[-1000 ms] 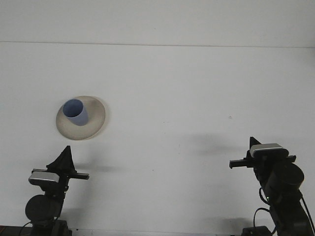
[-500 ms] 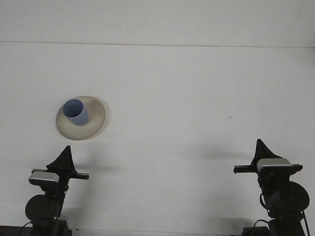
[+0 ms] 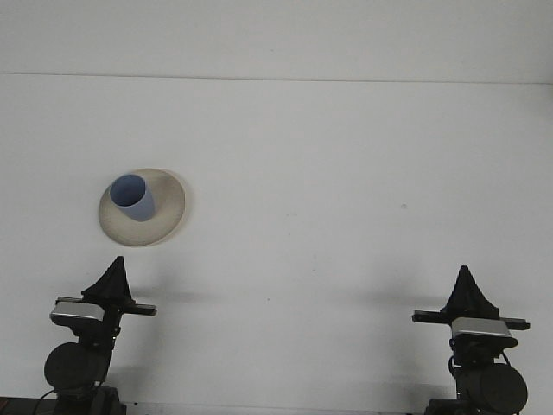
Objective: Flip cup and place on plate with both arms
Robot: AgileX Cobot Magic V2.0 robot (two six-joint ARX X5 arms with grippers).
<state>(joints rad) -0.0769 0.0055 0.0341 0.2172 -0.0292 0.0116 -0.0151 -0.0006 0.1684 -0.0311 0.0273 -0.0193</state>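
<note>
Standing upright on a shallow round beige plate (image 3: 164, 220): a small blue plastic cup (image 3: 133, 198), mouth up, left-centre on the white counter (image 3: 346, 173). Left tool (image 3: 112, 278) near, just below the plate; right tool (image 3: 468, 292) well apart, lower right. Tool fingers' state: closed for both.

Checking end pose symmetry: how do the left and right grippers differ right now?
The left gripper sits nearer the plate with the blue cup; the right gripper is far across the bare table. The left gripper leans slightly right, while the right one leans slightly left. The left also sits a bit higher in frame than the right. Both are pulled back at the near edge, holding nothing, with jaws meeting at a point.
</note>
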